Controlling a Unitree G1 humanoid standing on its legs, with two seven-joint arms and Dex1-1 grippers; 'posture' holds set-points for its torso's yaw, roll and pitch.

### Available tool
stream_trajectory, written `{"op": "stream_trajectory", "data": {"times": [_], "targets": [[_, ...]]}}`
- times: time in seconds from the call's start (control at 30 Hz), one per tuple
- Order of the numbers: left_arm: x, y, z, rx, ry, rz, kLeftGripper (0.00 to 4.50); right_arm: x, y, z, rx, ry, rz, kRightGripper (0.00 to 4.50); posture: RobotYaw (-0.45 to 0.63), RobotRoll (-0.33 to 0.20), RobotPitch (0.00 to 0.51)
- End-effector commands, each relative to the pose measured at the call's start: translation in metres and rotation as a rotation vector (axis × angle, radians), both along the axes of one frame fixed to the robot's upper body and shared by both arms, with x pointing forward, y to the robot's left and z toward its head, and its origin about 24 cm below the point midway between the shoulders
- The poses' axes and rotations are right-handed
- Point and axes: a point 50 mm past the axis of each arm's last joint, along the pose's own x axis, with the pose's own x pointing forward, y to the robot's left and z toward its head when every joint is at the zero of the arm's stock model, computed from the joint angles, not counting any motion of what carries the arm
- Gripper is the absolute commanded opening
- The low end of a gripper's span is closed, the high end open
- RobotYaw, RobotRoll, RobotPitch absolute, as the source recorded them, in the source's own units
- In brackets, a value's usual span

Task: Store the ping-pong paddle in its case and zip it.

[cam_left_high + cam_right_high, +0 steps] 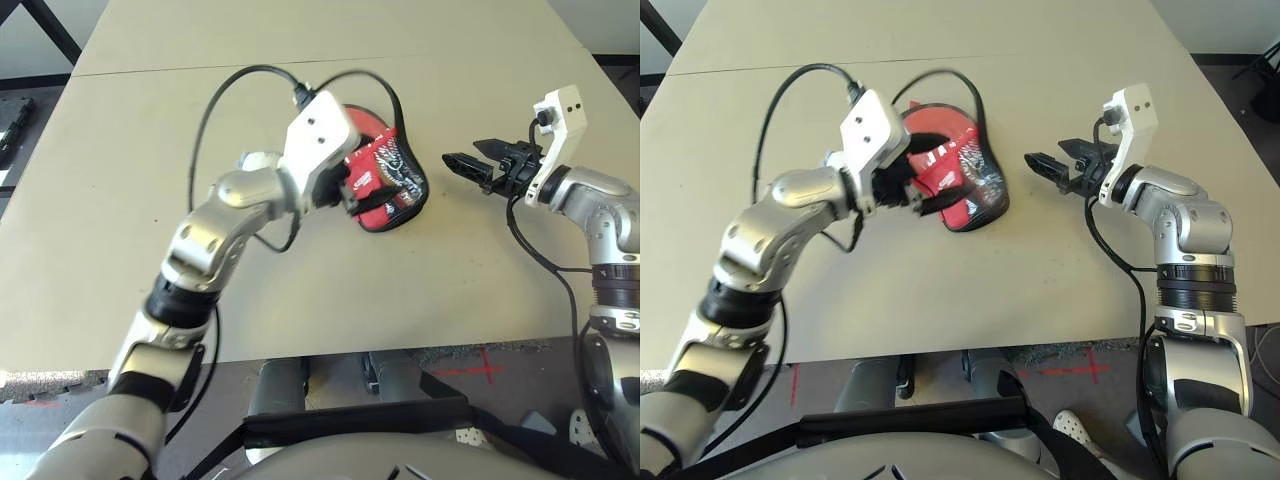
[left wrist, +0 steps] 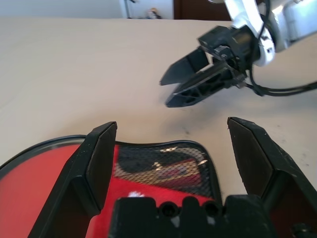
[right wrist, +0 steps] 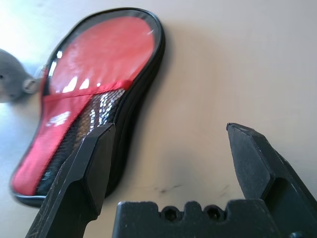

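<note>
Your left gripper [image 1: 912, 197] hovers over the case [image 1: 965, 185] mid-frame, jaws wide; right gripper [image 1: 1050, 165] waits alongside, jaws apart. Next, find the zipper.

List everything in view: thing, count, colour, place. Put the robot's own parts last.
case: one, red with black trim and a black mesh pocket, lying flat near the middle of the table, partly under the left gripper.
grey object: one, grey, beside the case; too little shows to tell what it is.
table: one, beige, under everything.
black cables: one on each arm, looping from the wrist cameras.
left gripper: one, black fingers, open, over the case, holding nothing.
right gripper: one, black fingers, open, to the right of the case and apart from it, pointing toward it.
forearms: two, silver, reaching in from the near edge.
</note>
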Motion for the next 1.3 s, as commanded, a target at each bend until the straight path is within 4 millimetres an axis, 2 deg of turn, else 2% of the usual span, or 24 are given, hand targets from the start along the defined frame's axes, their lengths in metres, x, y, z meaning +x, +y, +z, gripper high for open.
{"op": "stream_trajectory", "data": {"times": [0.03,0.23,0.47,0.77,0.93,0.97,1.0,1.3], "targets": [[0.001,0.011,0.003,0.000,-0.008,0.013,4.50,-0.006,-0.006,0.005,0.113,0.064,0.045,4.47,0.05,0.000,0.219],[0.002,0.047,0.008,0.058,-0.036,0.072,4.50,-0.009,0.005,-0.008,0.116,0.208,0.102,4.47,0.06,0.000,0.230],[-0.008,0.078,0.012,0.150,-0.054,0.093,4.50,0.005,0.026,-0.019,0.143,0.291,0.120,4.47,0.08,0.000,0.237],[-0.013,0.092,0.017,0.181,-0.064,0.128,4.50,0.025,0.045,-0.031,0.185,0.374,0.086,4.47,0.11,0.000,0.239],[-0.014,0.096,0.022,0.172,-0.067,0.140,4.50,0.031,0.050,-0.039,0.285,0.514,0.027,4.47,0.12,0.000,0.236],[-0.014,0.097,0.022,0.170,-0.066,0.143,4.50,0.031,0.050,-0.040,0.293,0.532,0.019,4.08,0.12,0.000,0.236],[-0.014,0.097,0.022,0.170,-0.066,0.146,4.50,0.032,0.050,-0.042,0.310,0.555,0.006,3.93,0.13,0.000,0.235],[-0.012,0.102,0.023,0.169,-0.067,0.164,4.50,0.028,0.047,-0.053,0.307,0.651,-0.035,0.71,0.12,0.000,0.234]]}}
